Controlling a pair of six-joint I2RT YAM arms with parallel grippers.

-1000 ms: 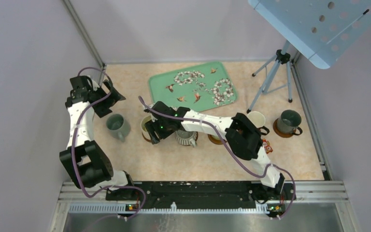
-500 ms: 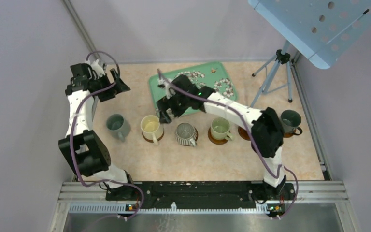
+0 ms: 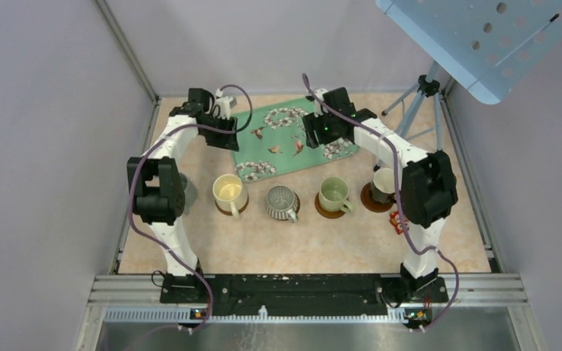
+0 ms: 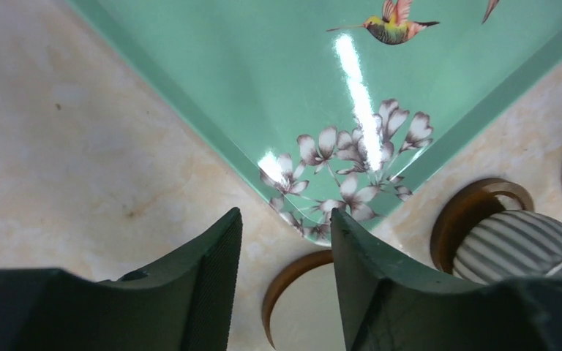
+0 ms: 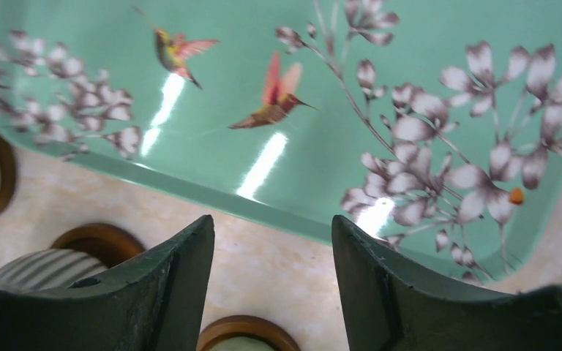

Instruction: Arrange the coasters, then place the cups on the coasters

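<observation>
Row of handled mugs runs 9-to-3 o'clock across the beige marbled tabletop [image 3: 300, 248]: cream-yellow glazed mug [image 3: 228, 191], ribbed silvery-grey mug [image 3: 281, 202], pale green mug [image 3: 332, 193], then a mug with a pale inside [image 3: 383, 181] half hidden by the right arm. Each of these four sits on a round flat brown coaster [image 3: 320, 210]. More mugs may be hidden behind the arms at both ends of the row; cannot tell.

Green rectangular tray printed with hummingbirds and blossoms [image 3: 293, 146] lies at 12 o'clock of the row. Left pincer [image 4: 284, 223] hangs at the tray's 9 o'clock end, fingers spread, nothing between them. Right pincer [image 5: 272, 227] hangs over the tray's 3 o'clock half, also spread and empty.

Judgement: placing looks nearly done, and this is a transit or check move. To do it well:
- Lift both arms clear of the tray.
- Keep the elbows from sweeping the end mugs, since both forearms pass close by them.
- Set any leftover mug down centred on its coaster, handle away from its neighbour.
- Let go only once the base sits flat.
- Leave the small red patterned trinket [image 3: 396, 219] at the row's 4 o'clock alone.

No readable writing, brand or label anywhere; the tray carries pictures only.
</observation>
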